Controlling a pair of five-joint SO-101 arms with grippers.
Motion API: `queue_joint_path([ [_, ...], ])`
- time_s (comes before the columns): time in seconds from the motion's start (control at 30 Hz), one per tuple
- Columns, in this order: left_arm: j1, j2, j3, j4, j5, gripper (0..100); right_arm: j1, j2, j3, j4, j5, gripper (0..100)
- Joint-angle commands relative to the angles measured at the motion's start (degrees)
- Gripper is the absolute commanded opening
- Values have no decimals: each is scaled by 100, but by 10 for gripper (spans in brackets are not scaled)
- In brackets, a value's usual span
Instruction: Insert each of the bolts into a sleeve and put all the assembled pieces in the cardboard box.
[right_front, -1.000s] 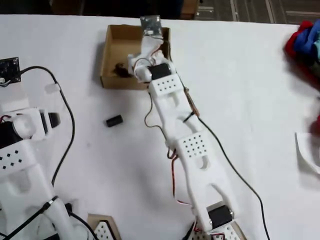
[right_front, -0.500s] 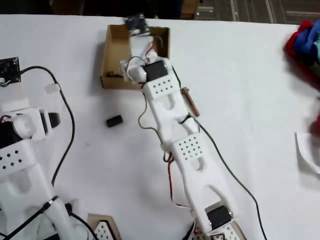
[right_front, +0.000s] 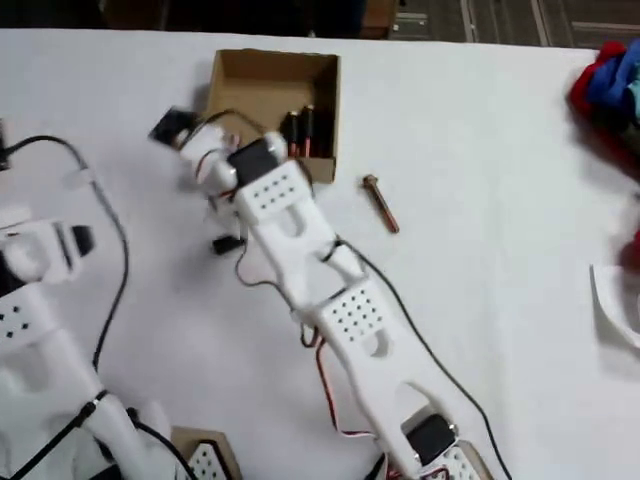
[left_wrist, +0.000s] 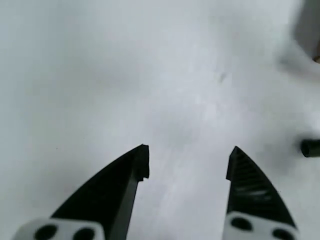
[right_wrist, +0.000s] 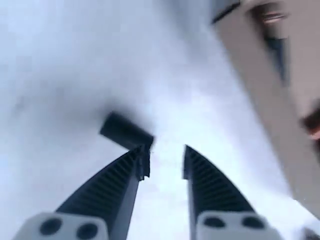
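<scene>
The cardboard box (right_front: 232, 75) stands at the back of the table with assembled dark pieces (right_front: 298, 130) against its right wall. A loose bolt (right_front: 381, 203) lies on the table to the right of the box. A black sleeve (right_front: 227, 244) lies in front of the box, partly under the right arm (right_front: 300, 250). In the right wrist view my right gripper (right_wrist: 164, 161) is open low over the table, the sleeve (right_wrist: 126, 131) just off one fingertip and the box wall (right_wrist: 260, 85) beside it. My left gripper (left_wrist: 188, 162) is open over bare table, with the sleeve (left_wrist: 310, 147) off to its side.
The left arm (right_front: 40, 260) and its black cable (right_front: 120, 240) take up the table's left side. Coloured cloth (right_front: 605, 80) and a white object (right_front: 615, 305) lie at the right edge. Bare white table spreads between the bolt and those.
The right arm has swung left from over the box to the table beside it, uncovering the pieces inside. The left arm has shifted slightly left.
</scene>
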Motion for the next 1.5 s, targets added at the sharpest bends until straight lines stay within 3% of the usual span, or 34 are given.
queue_joint_path([
  [0.0,-756,-167,-75,-273,-62,260,-215,-514,466,127,70,170],
  [0.17,-1152,-167,-66,-352,-62,260,-277,-470,800,127,949,225],
  [0.6,-1152,-167,-57,-308,-62,260,-312,-4,853,4,3103,226],
  [0.83,-1143,-167,-31,-308,-62,260,-470,13,809,-66,3490,226],
  [1.2,-1134,-158,-66,-343,-62,260,-593,338,651,-497,3455,222],
  [1.4,-1134,-158,-66,-343,-62,260,-426,532,598,-488,3464,11],
  [1.47,-1134,-158,-66,-343,-62,260,-356,532,607,-462,3455,24],
])
